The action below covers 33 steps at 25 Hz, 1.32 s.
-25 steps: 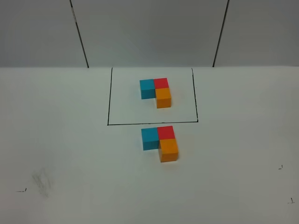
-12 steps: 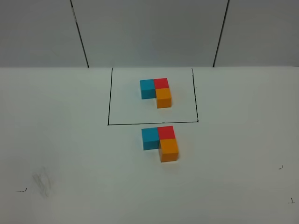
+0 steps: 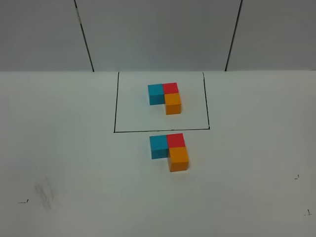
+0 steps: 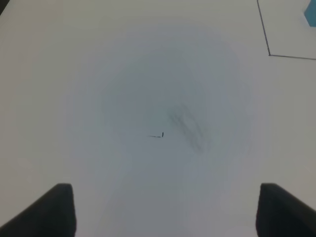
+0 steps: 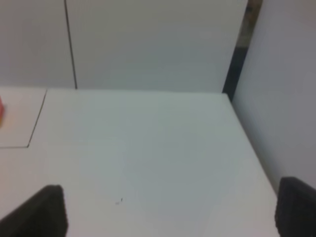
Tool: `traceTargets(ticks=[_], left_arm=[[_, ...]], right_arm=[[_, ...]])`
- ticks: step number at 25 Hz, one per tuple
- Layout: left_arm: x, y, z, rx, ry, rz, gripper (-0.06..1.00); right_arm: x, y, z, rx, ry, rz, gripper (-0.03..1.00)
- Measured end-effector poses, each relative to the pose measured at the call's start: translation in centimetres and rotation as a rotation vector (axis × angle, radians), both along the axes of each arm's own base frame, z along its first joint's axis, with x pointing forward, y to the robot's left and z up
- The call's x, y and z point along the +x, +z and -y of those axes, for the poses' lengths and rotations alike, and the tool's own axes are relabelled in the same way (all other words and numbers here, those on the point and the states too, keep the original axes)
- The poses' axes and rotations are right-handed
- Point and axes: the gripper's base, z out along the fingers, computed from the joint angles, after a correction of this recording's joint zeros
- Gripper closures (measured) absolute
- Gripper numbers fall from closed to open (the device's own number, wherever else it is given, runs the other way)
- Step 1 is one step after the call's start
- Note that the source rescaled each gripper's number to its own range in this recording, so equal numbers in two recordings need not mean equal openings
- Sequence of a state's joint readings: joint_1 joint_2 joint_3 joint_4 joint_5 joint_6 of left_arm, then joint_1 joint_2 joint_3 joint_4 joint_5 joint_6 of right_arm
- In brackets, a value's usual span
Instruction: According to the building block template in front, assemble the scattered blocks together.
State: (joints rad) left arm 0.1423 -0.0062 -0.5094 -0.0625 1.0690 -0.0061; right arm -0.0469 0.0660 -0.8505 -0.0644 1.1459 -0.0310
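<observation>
Three loose blocks (image 3: 169, 149), blue, red and orange, sit joined in an L just outside the black frame (image 3: 114, 108) holding the matching template (image 3: 165, 97). White table (image 3: 74, 148), grey panelled wall (image 3: 158, 34). Both grippers (image 4: 165, 210) (image 5: 170, 212) hover spread, empty.

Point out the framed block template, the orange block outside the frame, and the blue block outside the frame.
building block template (image 3: 165, 98), exterior high view, middle of the trio.
orange block (image 3: 178, 155), exterior high view, top face.
blue block (image 3: 158, 143), exterior high view, top face.
</observation>
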Motion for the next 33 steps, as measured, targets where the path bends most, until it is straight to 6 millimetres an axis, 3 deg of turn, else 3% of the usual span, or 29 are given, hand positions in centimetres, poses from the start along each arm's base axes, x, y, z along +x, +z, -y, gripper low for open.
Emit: traceTargets(ticks=[6,8,33], left_arm=[[0.0,0.0,0.0,0.000,0.000,0.000,0.30],[0.0,0.0,0.0,0.000,0.000,0.000,0.30],[0.0,0.0,0.0,0.000,0.000,0.000,0.30]], right_arm=[[4.2,-7.0,-0.1,0.039,0.028,-0.234,0.24],[4.8,-8.5,-0.2,0.050,0.034,-0.283,0.24],[5.0,-8.5,-0.3,0.065,0.041,-0.264,0.24]])
